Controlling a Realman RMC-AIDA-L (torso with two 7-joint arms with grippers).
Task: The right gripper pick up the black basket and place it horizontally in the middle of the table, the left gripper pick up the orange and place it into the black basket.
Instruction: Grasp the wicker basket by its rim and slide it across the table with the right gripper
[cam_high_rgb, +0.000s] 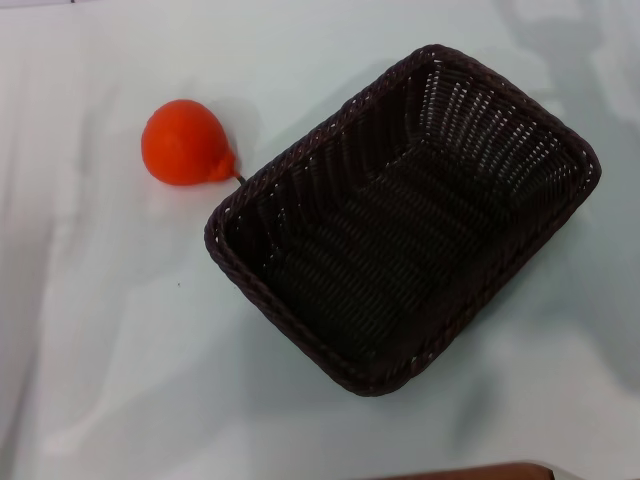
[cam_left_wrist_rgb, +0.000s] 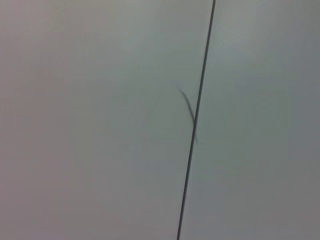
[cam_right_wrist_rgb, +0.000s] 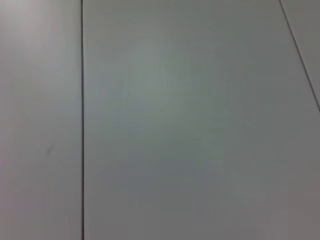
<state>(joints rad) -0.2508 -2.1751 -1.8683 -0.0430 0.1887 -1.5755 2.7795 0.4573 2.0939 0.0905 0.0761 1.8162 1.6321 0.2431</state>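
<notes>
The black basket (cam_high_rgb: 400, 215) stands on the white table (cam_high_rgb: 100, 350), right of centre in the head view, turned at a slant, and it holds nothing. The orange (cam_high_rgb: 185, 143) lies on the table just beyond the basket's left corner, its nub and thin stem pointing at the rim. Neither gripper shows in any view. The two wrist views show only plain pale panels with thin dark seams.
A brown edge (cam_high_rgb: 470, 472) shows at the bottom of the head view. Bare white table surface lies left of and in front of the basket. A thin dark seam (cam_left_wrist_rgb: 195, 120) crosses the left wrist view, and another seam (cam_right_wrist_rgb: 82, 120) crosses the right wrist view.
</notes>
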